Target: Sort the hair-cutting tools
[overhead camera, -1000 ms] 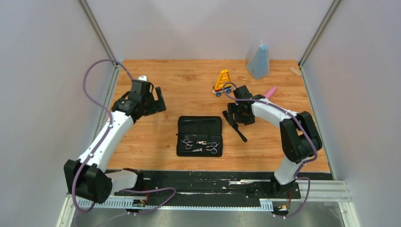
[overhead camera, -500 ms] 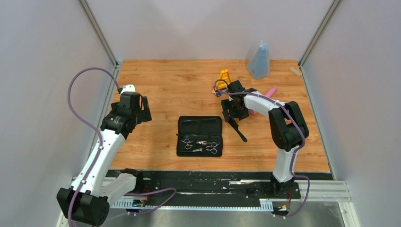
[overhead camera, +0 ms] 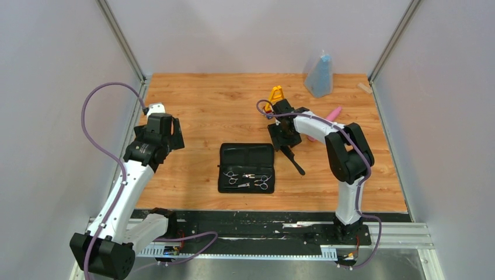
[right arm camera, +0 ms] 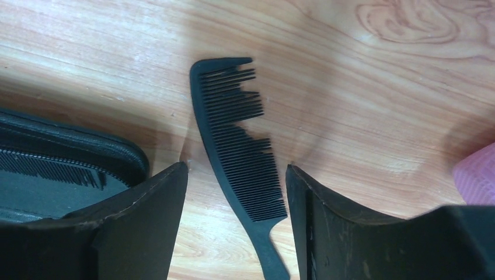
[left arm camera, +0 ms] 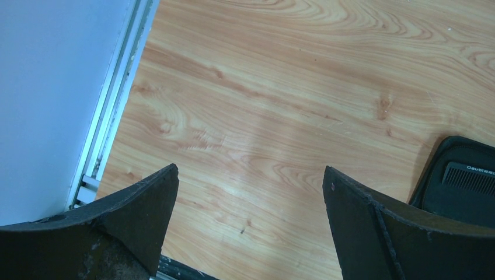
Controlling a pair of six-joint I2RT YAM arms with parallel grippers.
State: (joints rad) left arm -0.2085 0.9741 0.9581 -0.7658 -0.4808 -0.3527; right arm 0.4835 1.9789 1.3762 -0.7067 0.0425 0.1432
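Black plastic is lying between my fingers: the handled comb [right arm camera: 242,157] is looking like the last tool outside the case.

Both silver scissors [overhead camera: 232,175] are sitting in the open black case [overhead camera: 220,169], and the plain comb [right arm camera: 52,165] is lying inside it near the rim. By my judgement three of the four tools are sorted, and only the handled comb is waiting, flat on the wooden table [overhead camera: 204,105] just right of the case. I am holding my right gripper [right arm camera: 236,175] spread wide, one finger on each side of the comb's toothed part, not pinching it — whether the tips are touching the wood I cannot tell. My left gripper [left arm camera: 250,175] is hanging spread too, gripping nothing, over bare wood left of the case.
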